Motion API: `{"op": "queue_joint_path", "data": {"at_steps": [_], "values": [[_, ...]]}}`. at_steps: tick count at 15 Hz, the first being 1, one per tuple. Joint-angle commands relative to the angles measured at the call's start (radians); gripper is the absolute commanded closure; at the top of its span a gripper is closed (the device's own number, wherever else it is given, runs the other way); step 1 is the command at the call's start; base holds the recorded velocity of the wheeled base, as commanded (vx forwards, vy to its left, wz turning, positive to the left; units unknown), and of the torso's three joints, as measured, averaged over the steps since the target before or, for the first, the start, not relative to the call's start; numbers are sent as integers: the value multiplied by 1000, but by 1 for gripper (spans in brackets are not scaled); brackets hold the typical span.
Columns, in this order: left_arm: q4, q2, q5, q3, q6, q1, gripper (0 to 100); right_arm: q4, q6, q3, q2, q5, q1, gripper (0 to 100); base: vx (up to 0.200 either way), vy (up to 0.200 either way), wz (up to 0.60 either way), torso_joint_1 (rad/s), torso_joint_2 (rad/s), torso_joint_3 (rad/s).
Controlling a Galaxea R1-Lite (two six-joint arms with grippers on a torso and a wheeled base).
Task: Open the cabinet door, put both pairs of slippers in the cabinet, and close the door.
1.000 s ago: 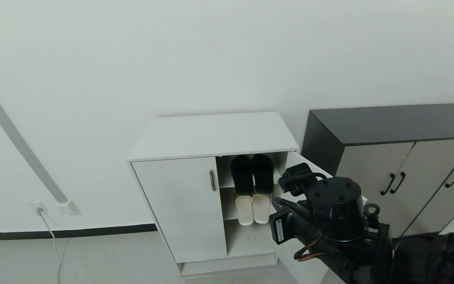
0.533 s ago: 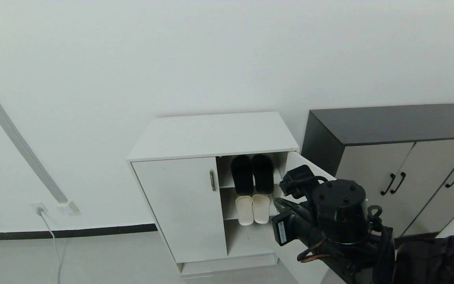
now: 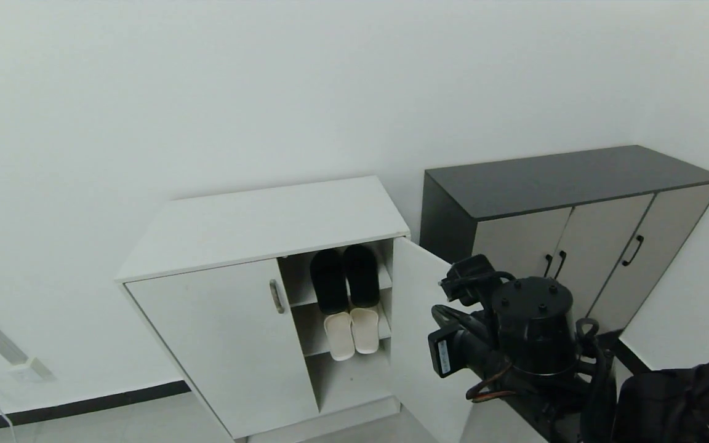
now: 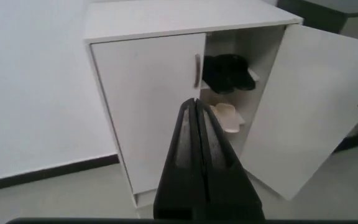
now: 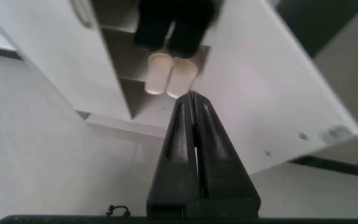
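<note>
right gripper (image 5: 192,96): fingers pressed together, holding nothing, near the free edge of the open door (image 5: 266,87), which stands upright, hinged on the cabinet's right side and swung out toward the robot; this arm looks the nearer one for pushing it shut. left gripper (image 4: 194,102): likewise clamped and empty, facing the closed left door (image 4: 148,106). beyond, inside the cabinet (image 3: 256,221): black slippers (image 3: 345,277) above, white slippers (image 3: 351,332) just below them.

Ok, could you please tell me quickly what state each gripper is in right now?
Left gripper: closed, holding nothing.
Right gripper: closed, holding nothing.
</note>
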Motion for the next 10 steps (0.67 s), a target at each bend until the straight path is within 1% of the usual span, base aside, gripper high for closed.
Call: {"op": "queue_joint_path", "data": {"at_steps": [1, 6, 10], "values": [[0, 1, 1, 0, -2, 0, 100, -4, -2, 1, 9, -1, -2, 100, 0, 0, 0, 0, 0, 0], [0, 1, 1, 0, -2, 0, 100, -7, -11, 3, 9, -2, -4, 100, 0, 0, 0, 0, 0, 0], [0, 1, 1, 0, -2, 0, 100, -1, -11, -8, 24, -4, -24, 100, -200, 0, 0, 7, 1, -2]]}}
